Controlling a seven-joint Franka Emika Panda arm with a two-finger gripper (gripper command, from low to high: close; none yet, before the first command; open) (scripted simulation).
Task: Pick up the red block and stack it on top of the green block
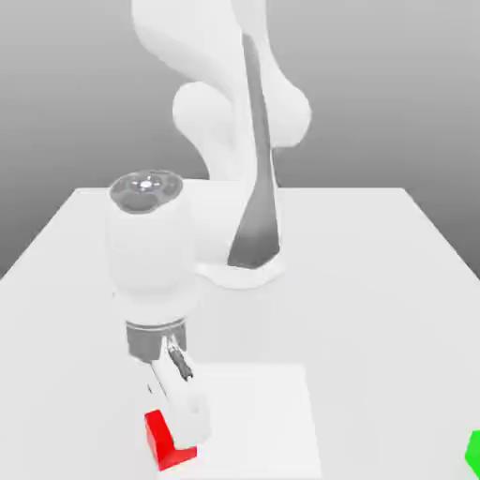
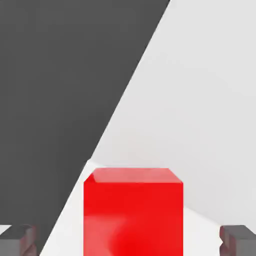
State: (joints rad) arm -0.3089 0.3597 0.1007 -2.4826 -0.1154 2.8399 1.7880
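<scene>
Because the red block point(image 2: 133, 217) looks stiff and light, perhaps a little slippery, you should take it by two opposite flat sides; your gripper point(image 2: 128, 242) is open around it, near the table's point(image 1: 375, 394) front edge.

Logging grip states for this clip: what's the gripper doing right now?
Gripper: open, fingers apart on either side of the red block, with a gap to each side; not gripping it.
</scene>
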